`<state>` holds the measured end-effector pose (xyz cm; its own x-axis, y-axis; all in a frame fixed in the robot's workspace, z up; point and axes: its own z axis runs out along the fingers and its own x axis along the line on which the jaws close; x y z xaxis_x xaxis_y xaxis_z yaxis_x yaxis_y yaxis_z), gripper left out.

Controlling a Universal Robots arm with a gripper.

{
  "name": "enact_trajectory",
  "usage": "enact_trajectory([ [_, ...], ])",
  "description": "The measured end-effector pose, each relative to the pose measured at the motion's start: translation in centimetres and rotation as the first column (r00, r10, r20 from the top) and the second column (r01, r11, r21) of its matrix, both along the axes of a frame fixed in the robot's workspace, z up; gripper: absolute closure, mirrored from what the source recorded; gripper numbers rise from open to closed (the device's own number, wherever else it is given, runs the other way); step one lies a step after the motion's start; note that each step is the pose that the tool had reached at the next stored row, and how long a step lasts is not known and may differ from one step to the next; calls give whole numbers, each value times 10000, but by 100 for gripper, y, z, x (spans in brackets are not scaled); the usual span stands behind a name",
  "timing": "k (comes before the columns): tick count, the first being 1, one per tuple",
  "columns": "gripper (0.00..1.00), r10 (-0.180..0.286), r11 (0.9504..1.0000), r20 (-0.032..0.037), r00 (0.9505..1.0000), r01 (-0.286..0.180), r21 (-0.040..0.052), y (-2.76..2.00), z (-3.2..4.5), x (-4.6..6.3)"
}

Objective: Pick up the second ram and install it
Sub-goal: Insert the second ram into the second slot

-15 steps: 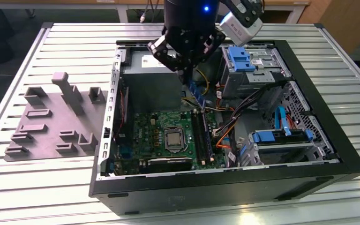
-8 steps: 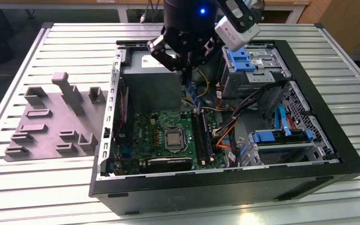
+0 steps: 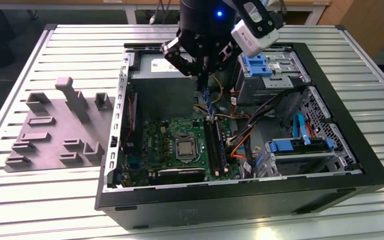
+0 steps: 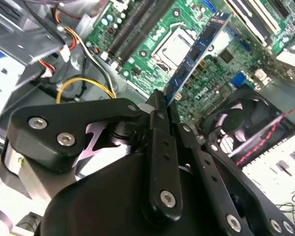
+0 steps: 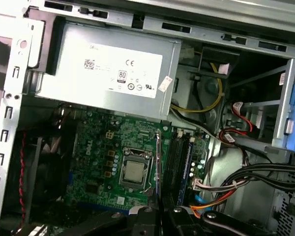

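The gripper (image 4: 160, 105) pinches one end of the second ram (image 4: 196, 54), its fingers pressed on the stick. The blue-green stick hangs from the fingertips above the green motherboard (image 3: 158, 135) inside the open computer case (image 3: 245, 200), near the black memory slots (image 3: 215, 145). Two sticks are visible.

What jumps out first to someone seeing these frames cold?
The black gripper hanging over the open computer case, shut on the second ram, a thin blue stick held above the green motherboard. Next, the grey parts tray on the slatted table at the exterior view's left.
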<state>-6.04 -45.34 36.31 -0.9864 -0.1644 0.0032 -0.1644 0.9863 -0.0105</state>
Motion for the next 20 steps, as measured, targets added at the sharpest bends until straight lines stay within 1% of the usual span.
enact_trajectory([
  [3, 86, -69, 10000, -1, 10000, 69, 1, 2, -17, 56],
  [6, 86, -391, 9992, -1, 9992, 391, 0, 6, -36, 65],
  [11, 86, -969, 9953, -1, 9953, 969, 0, 9, -70, 77],
  [17, 86, -1047, 9945, -1, 9945, 1047, 0, 9, -122, 119],
  [20, 86, -1101, 9939, -1, 9939, 1101, 0, 9, -134, 149],
])
